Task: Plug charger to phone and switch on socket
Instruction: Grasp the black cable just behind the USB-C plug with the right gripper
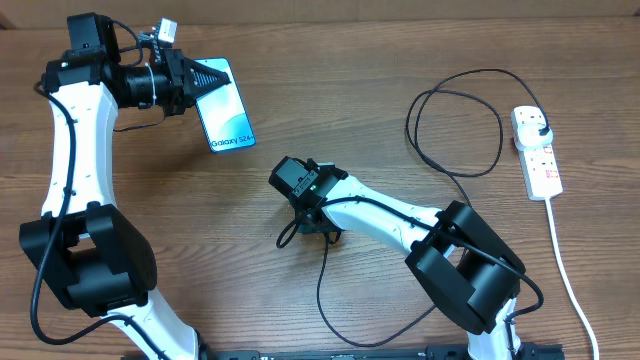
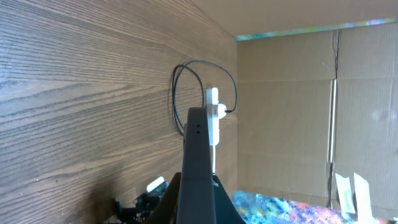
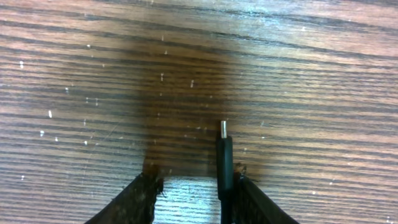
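Charger tip [image 3: 222, 129] lies on the table [image 3: 62, 62] (phone [image 1: 230, 116] sits well apart).

Overhead looks straight down from high up on the whole counter [image 1: 330, 120]. The left wrist view looks along its pincer [image 2: 196, 118] across the wood to the far socket [image 2: 215, 121], which overhead shows too. The right wrist view faces down, very near the counter.

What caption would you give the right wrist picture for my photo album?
The charger lies with its metal-tipped connector on the wooden table, between the right gripper's parted jaws, close against one of them.
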`<state>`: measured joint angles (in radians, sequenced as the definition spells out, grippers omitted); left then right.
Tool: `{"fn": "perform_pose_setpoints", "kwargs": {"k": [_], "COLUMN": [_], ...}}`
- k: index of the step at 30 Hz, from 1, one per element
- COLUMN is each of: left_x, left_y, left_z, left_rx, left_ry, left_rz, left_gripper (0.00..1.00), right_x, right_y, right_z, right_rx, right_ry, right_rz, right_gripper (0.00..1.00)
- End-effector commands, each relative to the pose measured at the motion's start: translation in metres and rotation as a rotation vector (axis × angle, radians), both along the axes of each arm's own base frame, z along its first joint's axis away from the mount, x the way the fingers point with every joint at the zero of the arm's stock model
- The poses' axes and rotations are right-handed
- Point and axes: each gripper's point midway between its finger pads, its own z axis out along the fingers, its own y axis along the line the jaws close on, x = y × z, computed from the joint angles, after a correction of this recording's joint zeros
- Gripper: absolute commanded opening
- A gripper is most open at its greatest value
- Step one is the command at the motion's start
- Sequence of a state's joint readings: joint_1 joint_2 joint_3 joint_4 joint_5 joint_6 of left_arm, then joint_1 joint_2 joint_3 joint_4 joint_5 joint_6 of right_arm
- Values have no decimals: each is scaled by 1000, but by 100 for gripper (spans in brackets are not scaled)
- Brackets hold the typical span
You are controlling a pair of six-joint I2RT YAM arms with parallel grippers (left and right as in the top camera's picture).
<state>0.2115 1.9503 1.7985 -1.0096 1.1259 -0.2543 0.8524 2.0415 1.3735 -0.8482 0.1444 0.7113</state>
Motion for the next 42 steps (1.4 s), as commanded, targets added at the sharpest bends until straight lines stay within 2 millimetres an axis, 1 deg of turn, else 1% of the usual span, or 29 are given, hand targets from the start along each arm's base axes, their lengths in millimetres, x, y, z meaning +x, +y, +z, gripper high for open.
{"fn": "perform_pose_setpoints", "kwargs": {"k": [1, 3, 6, 13, 16, 18, 27, 30, 33, 35, 38, 40, 41, 42], "left_x": [-4, -4, -4, -4, -4, -4, -4, -4, -4, -3, 1, 5, 7, 10], "left_y": [-1, -1, -1, -1, -1, -1, -1, -1, -1, -1, 0, 0, 0, -1], "left_z": [20, 20, 20, 20, 20, 20, 20, 20, 20, 20, 23, 26, 28, 34], "left_rx": [-24, -24, -24, -24, -24, -24, -23, -24, -28, -34, -43, -55, -64, -85], "left_ry": [-57, -57, -57, -57, -57, -57, -58, -58, -51, -39, -42, -39, -43, -56], "left_rz": [-16, -16, -16, -17, -16, -16, -16, -17, -14, -6, 4, 17, 21, 20], "left_gripper": [4, 4, 4, 4, 4, 4, 4, 4, 4, 4, 4, 4, 4, 4], "right_x": [-3, -3, -1, -1, 0, 0, 2, 0, -3, -3, 0, 1, 2, 4], "right_y": [-4, -5, -6, -7, -7, -7, -13, -11, -5, 2, 19, 33, 43, 53], "right_z": [-13, -13, -13, -13, -13, -13, -13, -13, -9, -3, 15, 33, 46, 65], "right_rx": [-38, -37, -36, -36, -36, -36, -25, 17, 95, 176, 341, 484, 582, 707], "right_ry": [18, 17, 18, 19, 18, 18, 39, 83, 161, 216, 286, 319, 334, 346], "right_rz": [-7, -19, -27, -32, -32, -34, -76, -91, -97, -70, 11, 92, 145, 203], "right_gripper": [39, 36, 27, 19, 13, 4, 4, 4, 4, 4, 4, 4, 4, 4]}}
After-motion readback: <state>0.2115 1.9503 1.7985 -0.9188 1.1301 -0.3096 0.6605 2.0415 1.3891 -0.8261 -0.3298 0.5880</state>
